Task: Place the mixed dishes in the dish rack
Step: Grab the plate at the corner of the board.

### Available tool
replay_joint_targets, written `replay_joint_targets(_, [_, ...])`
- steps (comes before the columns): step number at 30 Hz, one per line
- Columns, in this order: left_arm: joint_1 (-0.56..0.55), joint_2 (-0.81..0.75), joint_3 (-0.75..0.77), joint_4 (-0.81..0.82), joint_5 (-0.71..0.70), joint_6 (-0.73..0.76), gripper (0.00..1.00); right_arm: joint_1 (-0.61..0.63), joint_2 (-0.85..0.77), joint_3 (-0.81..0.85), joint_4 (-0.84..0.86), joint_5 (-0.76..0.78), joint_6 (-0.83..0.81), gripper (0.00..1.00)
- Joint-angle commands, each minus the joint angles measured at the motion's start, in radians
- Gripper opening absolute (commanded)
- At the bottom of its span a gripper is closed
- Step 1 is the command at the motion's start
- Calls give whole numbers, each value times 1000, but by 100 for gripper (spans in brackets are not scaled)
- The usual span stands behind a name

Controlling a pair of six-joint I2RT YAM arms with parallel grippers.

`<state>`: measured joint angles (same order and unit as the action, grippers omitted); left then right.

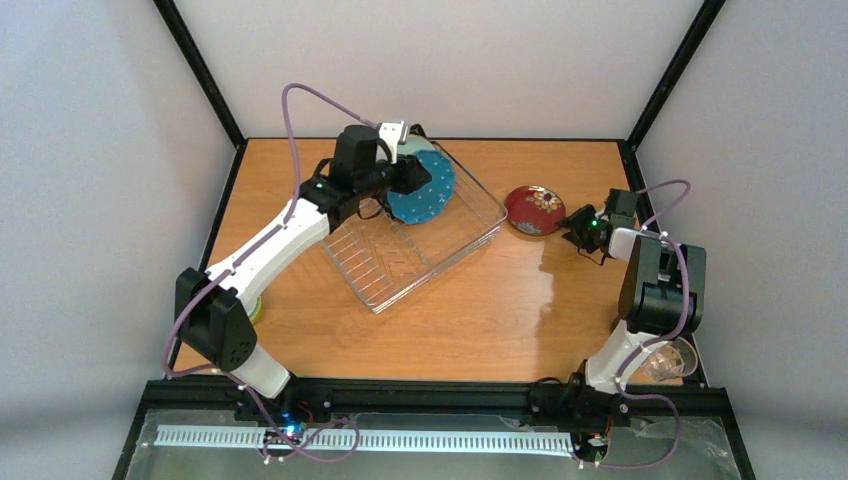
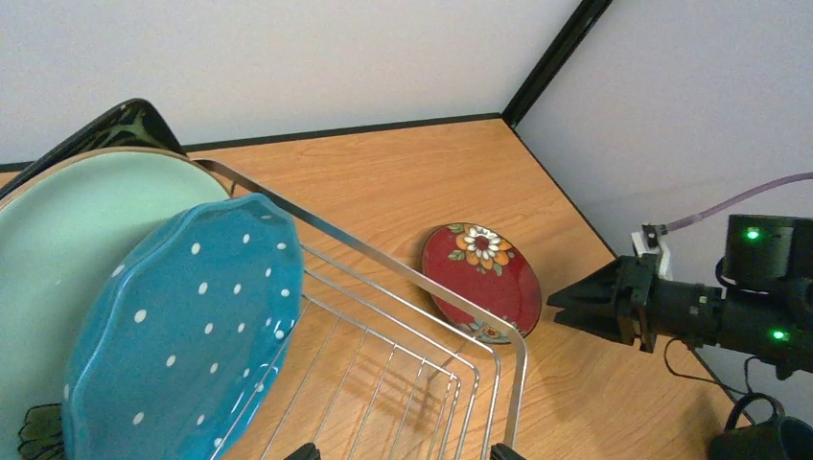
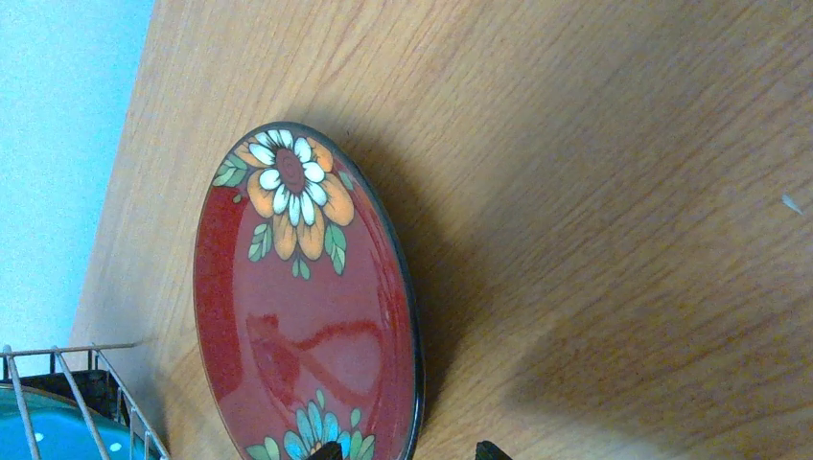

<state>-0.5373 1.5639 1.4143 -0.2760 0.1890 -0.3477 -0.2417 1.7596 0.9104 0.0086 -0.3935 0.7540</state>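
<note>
The blue dotted plate (image 1: 425, 190) is stood upright in the dish rack (image 1: 440, 267), in front of the pale mint plate (image 2: 67, 240). The left fingers (image 2: 502, 450) are spread wide and released. The small red floral plate (image 1: 534, 209) is laid on the counter (image 1: 500, 310) beside the rack, before the right fingers (image 2: 599, 292), which are parted and empty.

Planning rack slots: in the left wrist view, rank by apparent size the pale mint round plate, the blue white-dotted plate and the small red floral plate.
1. Pale mint round plate: largest, though partly covered and cropped.
2. Blue white-dotted plate: next, but nearer the camera.
3. Small red floral plate: smallest, though farthest off.
</note>
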Motion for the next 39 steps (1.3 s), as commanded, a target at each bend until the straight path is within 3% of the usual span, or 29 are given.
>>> replay_joint_targets(1, [-7,-27,2,40,36,13,100,-9,37,-11,50,-16,11,80])
replay_joint_targets(28, [-7,-10,-3,87,56,68,100,-8,191,64,97,-30,46,80])
replay_joint_targets(39, [-7,-11,-13,78,65,83,100,-5,264,108,109,-42,60,75])
